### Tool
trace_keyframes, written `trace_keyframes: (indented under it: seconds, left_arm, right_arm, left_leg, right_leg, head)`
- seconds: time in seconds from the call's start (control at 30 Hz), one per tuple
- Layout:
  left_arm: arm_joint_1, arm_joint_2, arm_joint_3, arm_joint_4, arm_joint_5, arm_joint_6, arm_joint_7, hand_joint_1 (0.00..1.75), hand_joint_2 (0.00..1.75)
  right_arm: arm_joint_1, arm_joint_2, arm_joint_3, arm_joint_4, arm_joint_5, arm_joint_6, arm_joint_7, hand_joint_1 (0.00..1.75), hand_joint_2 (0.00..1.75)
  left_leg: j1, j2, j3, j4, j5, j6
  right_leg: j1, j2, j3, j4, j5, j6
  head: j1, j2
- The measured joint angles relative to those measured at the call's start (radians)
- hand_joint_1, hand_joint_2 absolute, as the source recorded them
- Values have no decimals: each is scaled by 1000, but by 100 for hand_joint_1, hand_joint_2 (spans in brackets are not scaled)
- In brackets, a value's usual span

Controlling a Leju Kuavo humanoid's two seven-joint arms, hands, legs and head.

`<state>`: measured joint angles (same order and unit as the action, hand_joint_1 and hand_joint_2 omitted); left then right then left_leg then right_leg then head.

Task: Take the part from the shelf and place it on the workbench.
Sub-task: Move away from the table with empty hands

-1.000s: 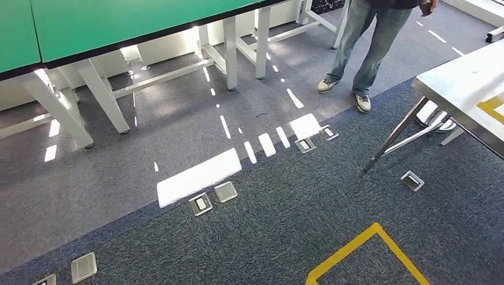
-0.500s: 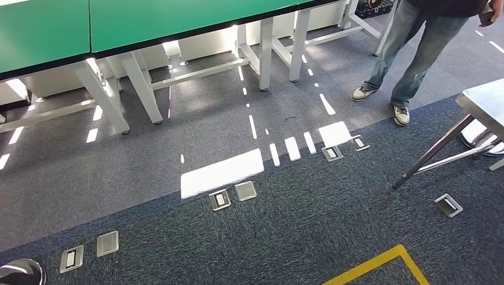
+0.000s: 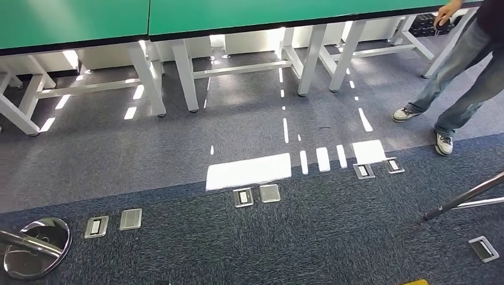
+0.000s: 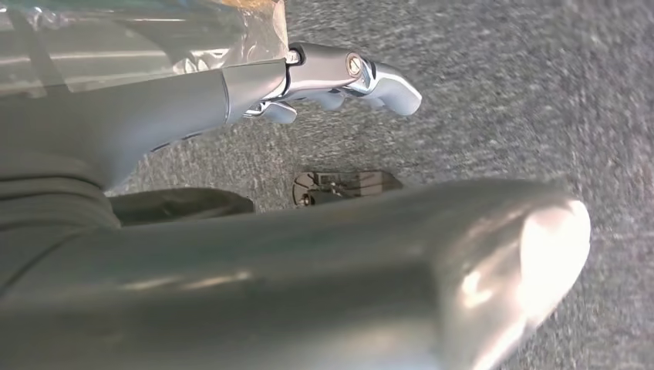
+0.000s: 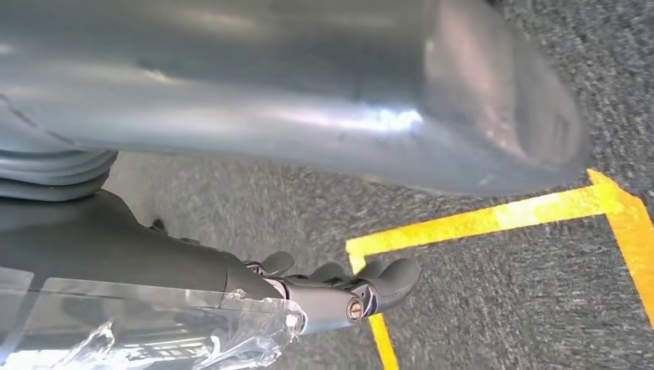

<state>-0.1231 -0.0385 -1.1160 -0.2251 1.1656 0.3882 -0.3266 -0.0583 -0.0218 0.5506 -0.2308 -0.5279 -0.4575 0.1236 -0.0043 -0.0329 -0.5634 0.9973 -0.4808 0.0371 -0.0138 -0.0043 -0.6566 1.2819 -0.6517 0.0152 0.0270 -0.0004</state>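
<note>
**Both hands empty, above the carpet**

The clear wrapping (image 4: 131,35) is on the left hand (image 4: 332,77) and the right hand (image 5: 332,289). They are not clamping any part. Best is stepping steadily, passing wide of the person (image 3: 469,77), toward the green table (image 3: 238,12).

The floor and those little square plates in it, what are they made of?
The floor looks like short-pile carpet: grey-blue, speckled and matt. The square plates look like brushed metal, pale silver with a dull shine; probably floor socket covers.
</note>
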Motion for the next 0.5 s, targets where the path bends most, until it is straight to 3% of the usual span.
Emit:
trace_keyframes:
  seconds: [0.07, 0.13, 0.2, 0.27, 0.33, 0.4, 0.47, 0.5]
  left_arm:
    - [2, 0, 0, 0, 3, -1, 0, 0, 0]
    - [1, 0, 0, 0, 4, -2, 1, 0, 0]
    - [3, 0, 0, -1, 6, -2, 6, 0, 0]
    - [11, 0, 0, -1, 7, -2, 11, 0, 0]
    - [19, 0, 0, -1, 7, -1, 16, 0, 0]
    - [19, -1, 0, -1, 7, 0, 19, 0, 0]
    - [18, -1, 0, -1, 7, 0, 19, 0, 0]
    - [19, -1, 0, -1, 7, 0, 19, 0, 0]
  right_arm:
    - [0, 0, 1, 0, 0, 0, -2, 0, 0]
    - [-2, -2, 5, 0, 2, 0, -5, 0, 0]
    - [-3, -2, 11, 1, 4, 0, -8, 0, 0]
    - [-4, -2, 15, 1, 6, 0, -10, 0, 0]
    - [-5, -2, 18, 1, 7, -1, -12, 0, 0]
    - [-4, -3, 21, 1, 7, -1, -12, 0, 0]
    - [-2, -4, 22, 1, 7, -2, -12, 0, 0]
    - [-2, -4, 23, 1, 7, -2, -11, 0, 0]
  left_leg:
    - [0, -27, 0, 5, -2, -2]
    - [0, -50, -5, 15, -5, -9]
    - [1, -69, -15, 22, -5, -21]
    - [6, -86, -21, 23, -3, -35]
    - [6, -61, -34, 50, -23, -46]
    - [6, -10, -78, 150, -78, -54]
    - [10, 13, -127, 261, -119, -59]
    - [11, 16, -135, 281, -118, -60]
  right_leg:
    - [-2, 11, 27, -83, 73, -2]
    - [-7, 48, 76, -204, 127, -6]
    - [-6, 69, 97, -256, 131, -12]
    - [-4, 52, 101, -265, 132, -23]
    - [-5, 31, 109, -277, 137, -36]
    - [-3, 6, 117, -283, 137, -45]
    - [1, -22, 120, -282, 133, -49]
    - [3, -35, 121, -282, 131, -49]
  head:
    - [5, 0]
    - [10, 0]
    - [10, 0]
    - [9, 0]
    - [2, 0]
    - [-13, 0]
    - [-20, 0]
    - [-22, 0]
